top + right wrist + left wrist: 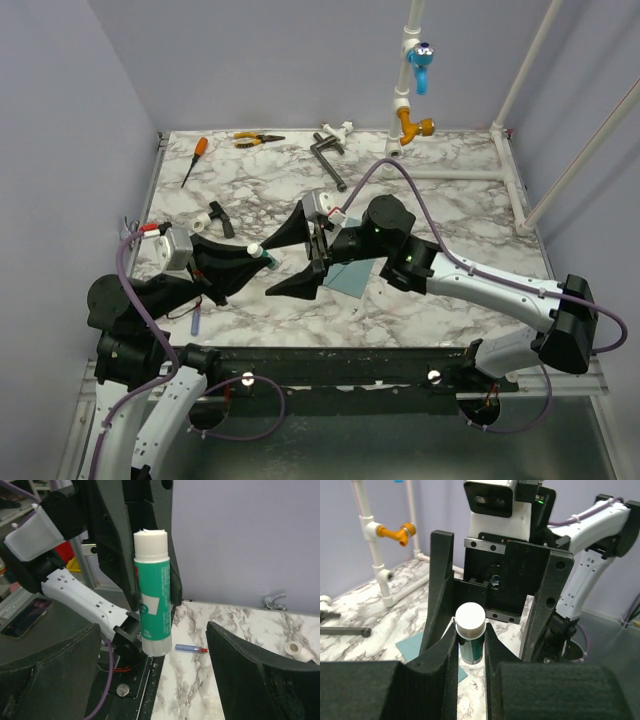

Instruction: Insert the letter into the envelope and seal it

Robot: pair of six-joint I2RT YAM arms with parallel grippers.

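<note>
The left fingers (430, 685) are narrow and clamped on the body of a green glue stick with a white top (152, 600), holding it upright above the marble-patterned desk (450, 200). The right fingers (55, 675) stand wide, one on each side of the stick and touching nothing. The step in hand looks like readying the glue for sealing, though whether the white end is a cap or bare glue cannot be told from here. If it is a cap, the right fingers should close squarely on the white part alone, above the green label. They should then pull straight along the stick's axis while the left grip stays firm — a sideways tug could tilt the stick or lever it out of the pads. The light teal-blue paper envelope (345, 278) lies flat on the desk just beneath the right arm, partly hidden by it, so the position of its flap cannot be made out. The pale peach paper letter is not visible in any view — it may be inside the envelope or hidden under the arms, and that needs checking before any glue goes on.
</note>
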